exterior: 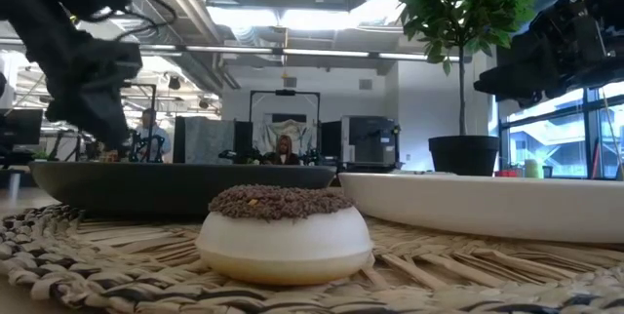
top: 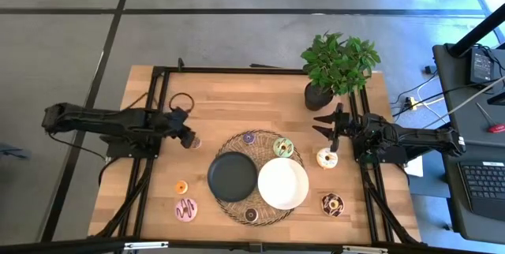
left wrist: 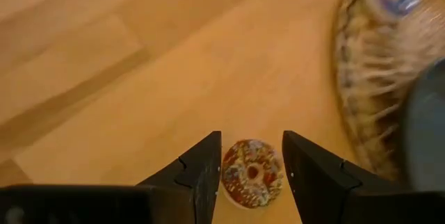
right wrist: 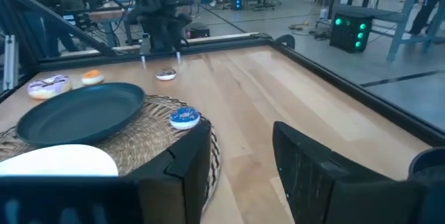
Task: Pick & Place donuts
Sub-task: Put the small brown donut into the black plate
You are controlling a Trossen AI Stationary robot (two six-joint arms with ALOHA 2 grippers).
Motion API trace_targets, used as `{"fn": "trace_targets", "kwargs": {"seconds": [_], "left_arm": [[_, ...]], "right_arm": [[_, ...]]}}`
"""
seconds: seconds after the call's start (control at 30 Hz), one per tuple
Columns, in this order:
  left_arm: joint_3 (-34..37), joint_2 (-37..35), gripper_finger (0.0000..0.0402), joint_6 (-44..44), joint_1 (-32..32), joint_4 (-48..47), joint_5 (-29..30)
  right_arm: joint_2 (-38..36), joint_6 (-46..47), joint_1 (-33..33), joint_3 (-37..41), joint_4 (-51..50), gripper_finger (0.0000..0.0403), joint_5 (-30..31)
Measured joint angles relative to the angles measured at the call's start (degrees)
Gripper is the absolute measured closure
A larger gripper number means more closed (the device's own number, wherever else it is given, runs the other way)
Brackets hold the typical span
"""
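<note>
Your left end effector (left wrist: 252, 172) is low over the table (top: 237, 100) just left of the woven mat (top: 229, 145), its fingers apart with a speckled donut (left wrist: 252, 172) between them; the pads look close to its sides, but you cannot tell from the left wrist view whether they touch, and from above the end effector hides part of that donut. Your right end effector (top: 334, 128) hangs open and empty near the plant (top: 338, 63), above the cream donut (top: 327, 158). On the mat sit the black plate (top: 233, 177) and the white plate (top: 283, 183), touching side by side, with a purple donut (top: 249, 137) and a green donut (top: 283, 147) behind them and a brown donut (top: 251, 214) at the near edge, which looks large in the low view and blocks a little of the plates there. Off the mat you have an orange donut (top: 181, 187) and a pink striped donut (top: 186, 209) at the left, and a chocolate donut (top: 332, 204) at the right. In the right wrist view the white plate is cut off at the frame edge, and the far donuts are too small to read their icing
</note>
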State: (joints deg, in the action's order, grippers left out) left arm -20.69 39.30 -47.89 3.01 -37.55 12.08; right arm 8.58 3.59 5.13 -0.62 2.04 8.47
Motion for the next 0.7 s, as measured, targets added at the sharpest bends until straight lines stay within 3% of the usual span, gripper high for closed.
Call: {"fn": "trace_targets", "kwargs": {"seconds": [0.27, 0.7], "left_arm": [[0.0, 12.7, 0.0254, -2.9, 0.0, 0.5, -6.4], [0.0, 16.9, 0.0263, -3.4, 0.0, 4.8, -8.1]], "right_arm": [[0.0, -1.3, 0.0, 0.0, 0.2, 0.0246, 0.7], [0.0, -2.5, 0.0, 0.0, 0.2, 0.0246, 1.1]]}}
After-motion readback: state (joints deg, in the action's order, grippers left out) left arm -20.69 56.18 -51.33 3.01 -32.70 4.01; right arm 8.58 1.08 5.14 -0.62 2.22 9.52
